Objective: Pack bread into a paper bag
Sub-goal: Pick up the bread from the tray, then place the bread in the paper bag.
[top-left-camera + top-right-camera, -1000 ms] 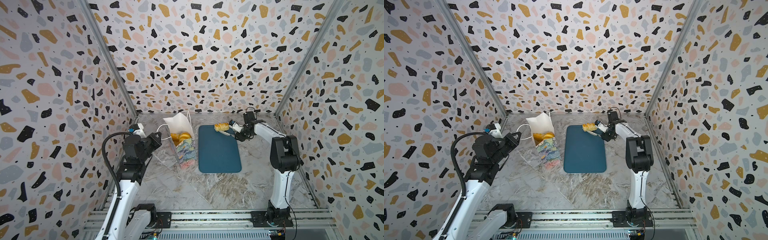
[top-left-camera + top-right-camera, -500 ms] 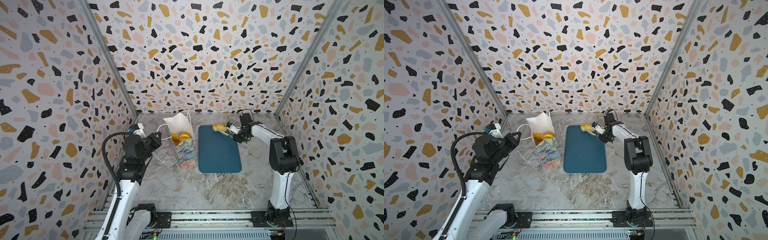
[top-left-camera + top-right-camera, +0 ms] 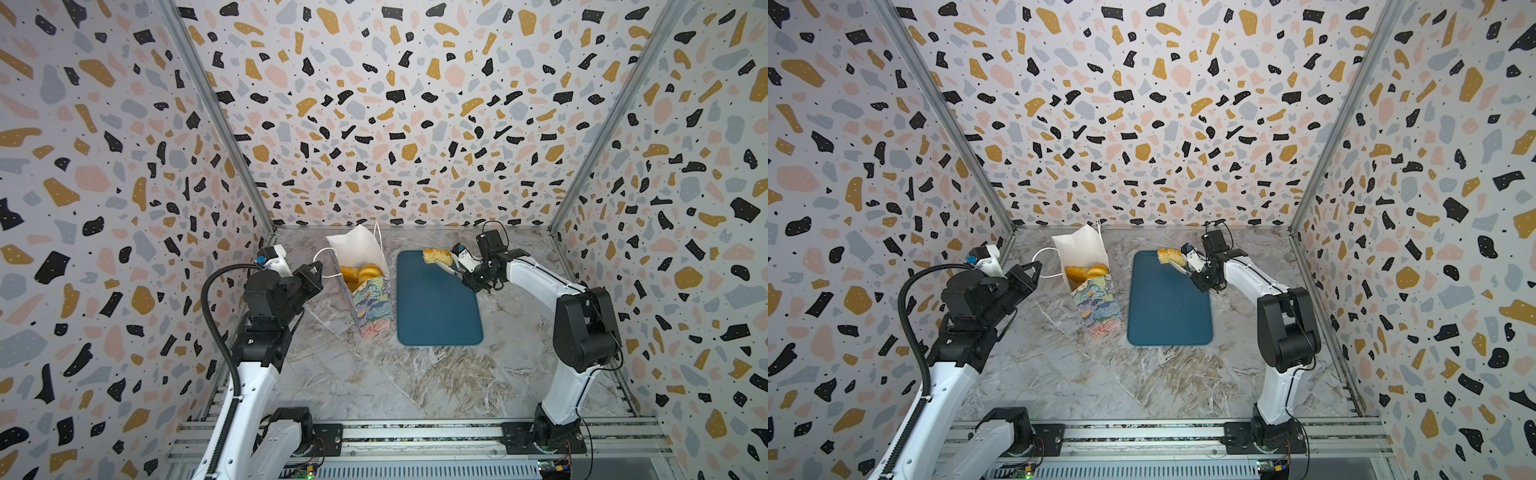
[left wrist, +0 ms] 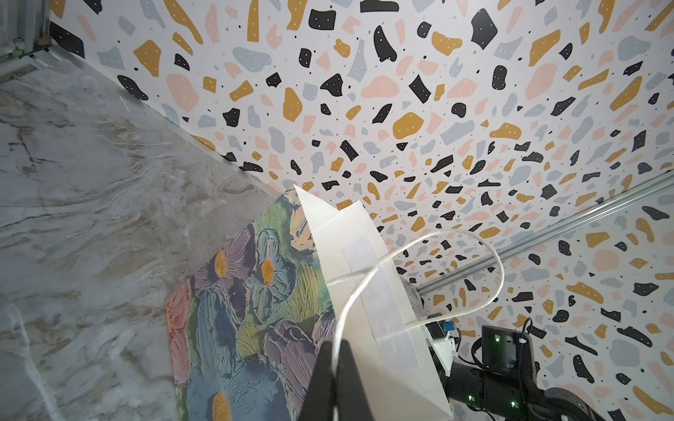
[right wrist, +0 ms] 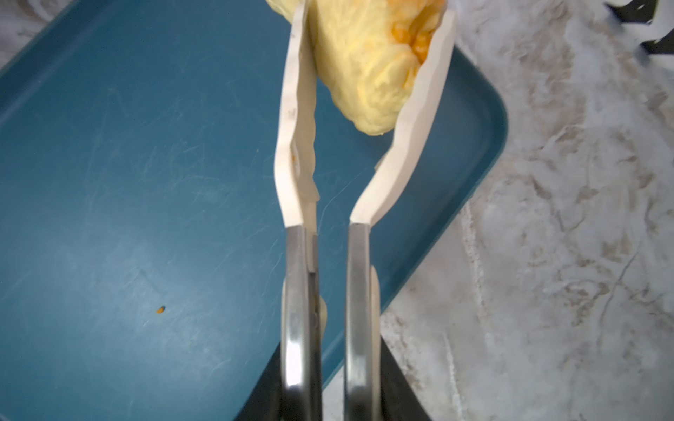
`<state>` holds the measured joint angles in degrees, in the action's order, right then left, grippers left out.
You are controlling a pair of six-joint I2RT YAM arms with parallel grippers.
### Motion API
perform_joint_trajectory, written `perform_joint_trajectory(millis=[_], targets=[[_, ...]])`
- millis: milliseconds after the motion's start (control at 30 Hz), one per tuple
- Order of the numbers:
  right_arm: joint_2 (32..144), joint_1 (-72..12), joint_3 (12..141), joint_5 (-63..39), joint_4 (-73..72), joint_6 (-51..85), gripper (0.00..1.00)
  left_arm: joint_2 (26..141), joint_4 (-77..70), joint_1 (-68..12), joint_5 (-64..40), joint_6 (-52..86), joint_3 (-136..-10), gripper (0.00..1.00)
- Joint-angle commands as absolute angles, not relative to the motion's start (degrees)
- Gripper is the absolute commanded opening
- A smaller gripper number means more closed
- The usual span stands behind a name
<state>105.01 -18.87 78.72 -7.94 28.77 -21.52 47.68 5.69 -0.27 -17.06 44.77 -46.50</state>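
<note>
One roll (image 3: 436, 255), light, soft and probably crushing if squeezed hard, is being pinched across its width at the far corner of the tray (image 3: 436, 307) by tongs (image 5: 293, 145) that the right gripper (image 3: 467, 270) is clamping — the left gripper (image 4: 333, 361) is nipping tight the cord handle (image 4: 485, 255) of the paper bag (image 3: 374, 307).

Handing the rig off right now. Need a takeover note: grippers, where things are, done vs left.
Left gripper: shut on the cord handle of the paper bag; bag mouth is open.
Right gripper: long white tips shut on a bread piece at the far edge of the teal tray.
Bag stands upright beside the tray, with golden buns inside.
Done: no other bread is visible on the tray.
Left: carry this piece over and drop it in the bag; it looks like the last one.
</note>
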Motion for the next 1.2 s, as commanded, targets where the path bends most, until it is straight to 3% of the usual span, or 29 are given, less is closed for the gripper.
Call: perform_joint_trajectory(millis=[0, 667, 1167], targets=[[99.9, -20.4, 76.5, -8.6, 28.1, -17.3, 0.32, 46.8, 3.1, -0.1, -18.1, 44.8, -46.4, 0.00], [80.4, -29.2, 60.6, -6.5, 23.1, -7.2, 0.32, 46.9, 3.9, -0.1, -17.6, 44.2, -47.0, 0.00], [71.1, -34.3, 62.2, -4.3, 25.8, -2.2, 0.30, 45.5, 3.4, -0.1, -18.1, 44.1, -45.4, 0.00]])
